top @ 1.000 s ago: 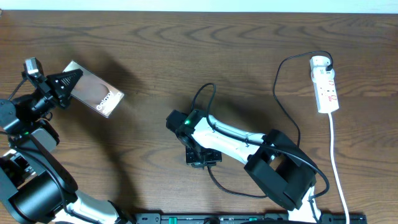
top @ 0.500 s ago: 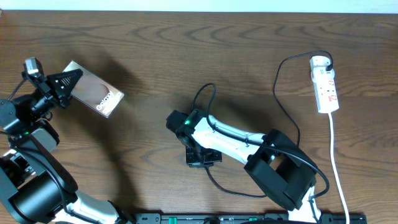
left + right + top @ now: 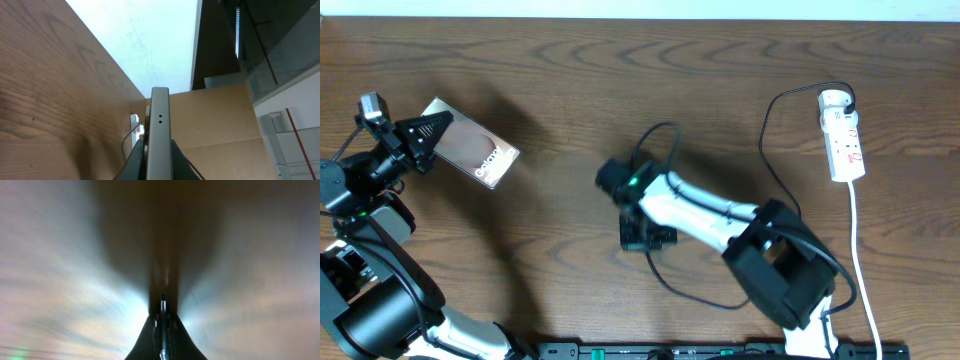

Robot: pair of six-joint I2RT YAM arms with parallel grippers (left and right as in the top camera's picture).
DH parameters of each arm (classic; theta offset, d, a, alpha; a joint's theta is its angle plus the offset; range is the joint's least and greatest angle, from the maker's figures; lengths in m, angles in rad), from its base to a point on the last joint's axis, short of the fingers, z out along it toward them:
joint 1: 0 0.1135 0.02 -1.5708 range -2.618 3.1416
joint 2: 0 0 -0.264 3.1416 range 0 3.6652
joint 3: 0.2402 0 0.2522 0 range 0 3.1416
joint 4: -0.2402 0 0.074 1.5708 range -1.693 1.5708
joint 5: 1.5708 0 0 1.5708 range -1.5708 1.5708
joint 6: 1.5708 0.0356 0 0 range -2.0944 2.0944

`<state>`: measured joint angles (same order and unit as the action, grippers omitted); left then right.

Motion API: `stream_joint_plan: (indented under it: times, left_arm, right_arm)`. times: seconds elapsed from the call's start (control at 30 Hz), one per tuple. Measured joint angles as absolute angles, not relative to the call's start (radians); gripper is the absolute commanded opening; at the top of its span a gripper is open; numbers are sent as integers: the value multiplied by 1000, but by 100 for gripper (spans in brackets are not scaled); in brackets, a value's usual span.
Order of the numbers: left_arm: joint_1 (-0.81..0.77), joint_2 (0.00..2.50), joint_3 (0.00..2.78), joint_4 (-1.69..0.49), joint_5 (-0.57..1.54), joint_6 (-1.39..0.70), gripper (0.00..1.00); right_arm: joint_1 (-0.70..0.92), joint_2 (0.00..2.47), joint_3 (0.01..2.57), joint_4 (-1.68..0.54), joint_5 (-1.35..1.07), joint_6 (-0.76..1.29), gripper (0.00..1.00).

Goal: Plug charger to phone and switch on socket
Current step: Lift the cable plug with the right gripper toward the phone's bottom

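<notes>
My left claw (image 3: 428,128) is clamped on the phone (image 3: 475,153) near the counter's (image 3: 620,80) far left corner. It tilts the phone up, I judge to present the free end toward the middle. My right claw (image 3: 646,237), mid-counter, is pinched shut on what looks like the plug tip of the charger (image 3: 764,150), ready to carry it across. The adapter (image 3: 842,97) seems seated in the socket (image 3: 846,140) by the far right corner.

Dark wooden table (image 3: 570,80) carries the socket (image 3: 844,140) (white) and charger (image 3: 762,140).
</notes>
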<state>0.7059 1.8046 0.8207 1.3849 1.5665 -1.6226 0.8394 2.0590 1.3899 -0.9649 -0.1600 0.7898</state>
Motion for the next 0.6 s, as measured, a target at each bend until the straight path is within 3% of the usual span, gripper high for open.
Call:
stream_joint_plan:
  times: [0.17, 0.3, 0.47, 0.6]
  left_arm:
    - [706, 1805, 821, 1385, 1567, -1623, 7]
    - [706, 1805, 821, 1385, 1568, -1623, 7]
    - [702, 1805, 821, 1385, 1569, -1623, 7]
    - [669, 1805, 821, 1385, 1569, -1623, 7]
  right_arm:
    - [709, 2061, 1422, -790, -337, 598, 1]
    - [599, 2062, 1445, -664, -700, 332, 1]
    - [518, 2062, 1448, -683, -1109, 19, 1]
    - [509, 2062, 1448, -695, -1269, -138, 1]
